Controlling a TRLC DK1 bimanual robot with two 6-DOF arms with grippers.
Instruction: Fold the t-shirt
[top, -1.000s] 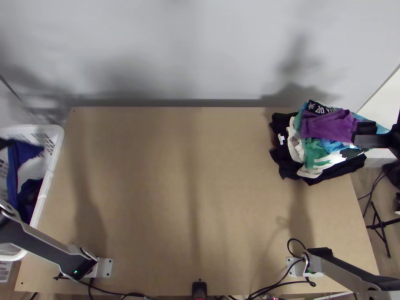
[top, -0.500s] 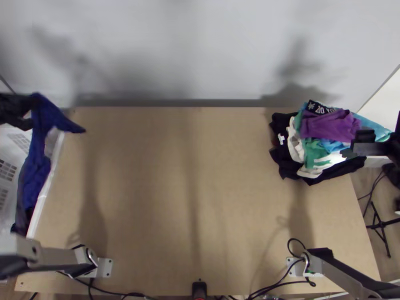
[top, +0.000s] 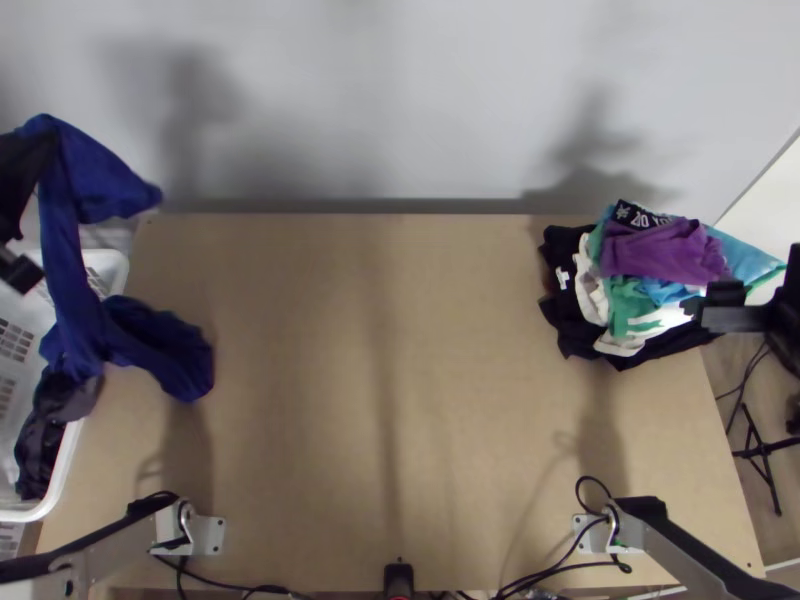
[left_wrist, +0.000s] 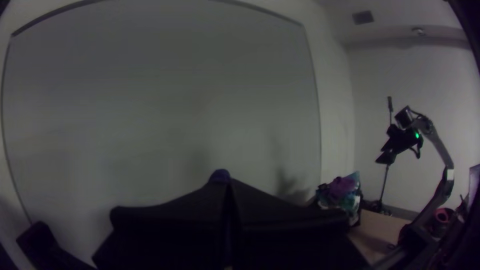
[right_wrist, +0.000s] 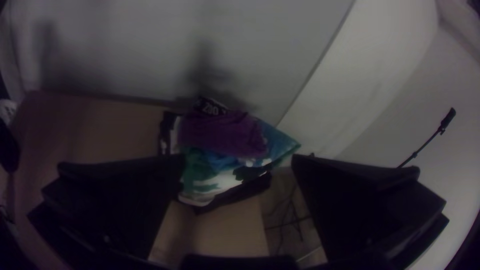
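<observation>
In the top view my left gripper (top: 28, 175) is up at the far left, over the basket. The left wrist view has my left gripper (left_wrist: 227, 187) shut, with a bit of blue cloth (left_wrist: 220, 176) at its tips. From it the blue t-shirt (top: 68, 260) hangs bunched and twisted. One upper part sticks out to the right, and the lower part (top: 165, 345) lies across the basket's rim onto the table's left edge. My right gripper (top: 735, 307) is at the right, by the clothes pile; in the right wrist view my right gripper (right_wrist: 239, 162) stands open with nothing held.
A pile of clothes, a purple piece (top: 665, 252) on top, lies at the table's far right corner. The white basket (top: 62, 470) at the left holds dark cloth (top: 42, 430). Bare tabletop (top: 390, 400) lies between them. Cables (top: 540, 575) run along the near edge.
My left gripper has risen out of the basket with the blue t-shirt, whose lower part has swung right onto the table edge. The right gripper has shifted slightly nearer the table's front.
</observation>
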